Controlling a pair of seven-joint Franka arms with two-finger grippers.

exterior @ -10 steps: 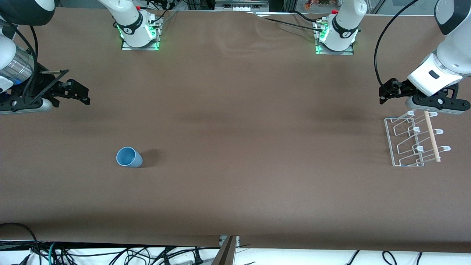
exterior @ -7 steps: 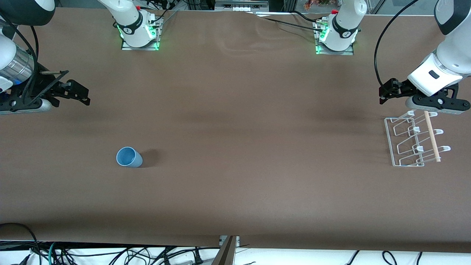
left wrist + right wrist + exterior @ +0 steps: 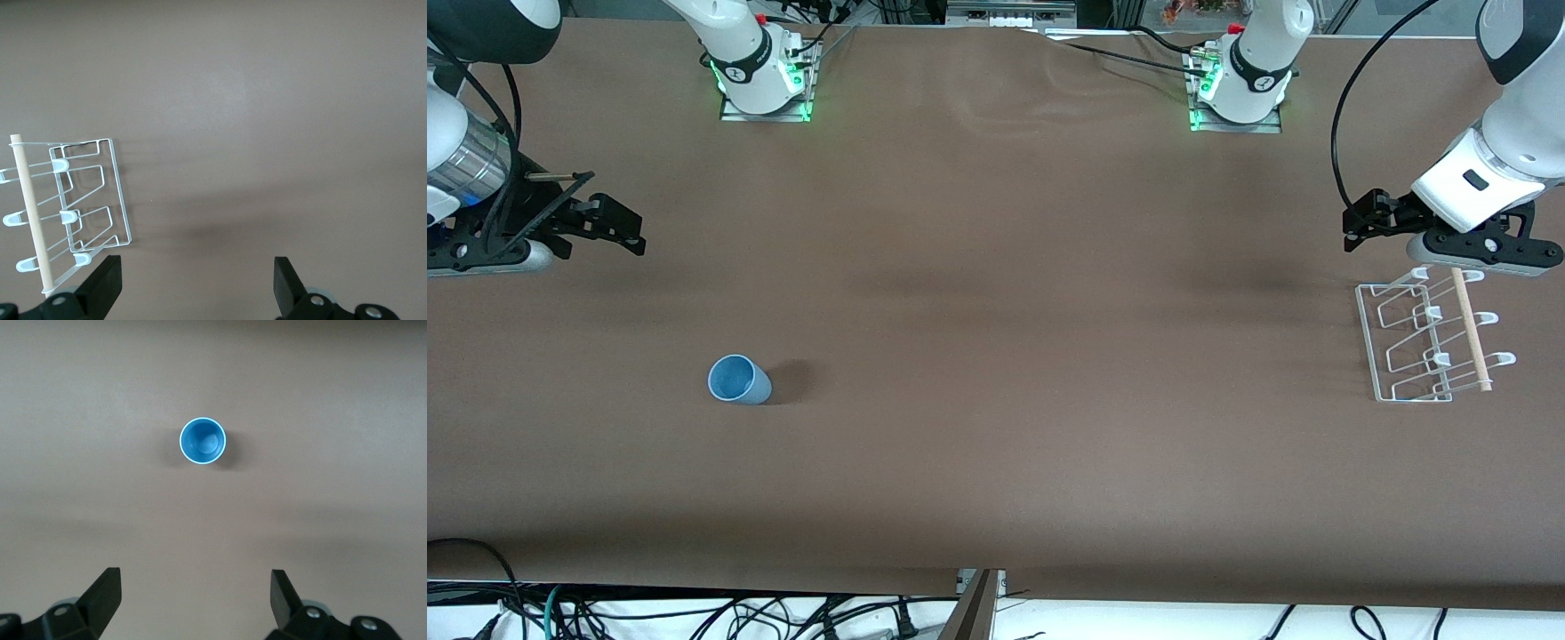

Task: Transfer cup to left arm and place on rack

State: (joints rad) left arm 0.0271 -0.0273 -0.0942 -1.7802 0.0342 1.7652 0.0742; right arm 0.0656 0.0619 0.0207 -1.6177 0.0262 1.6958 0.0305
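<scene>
Light-blue cup standing upright, empty, lower left of frame. Right gripper hanging upper left, jaws wide, holding nothing; left gripper likewise above wire rack.

High front camera overlooks the whole table; wrist cameras look straight down from well above it.
</scene>
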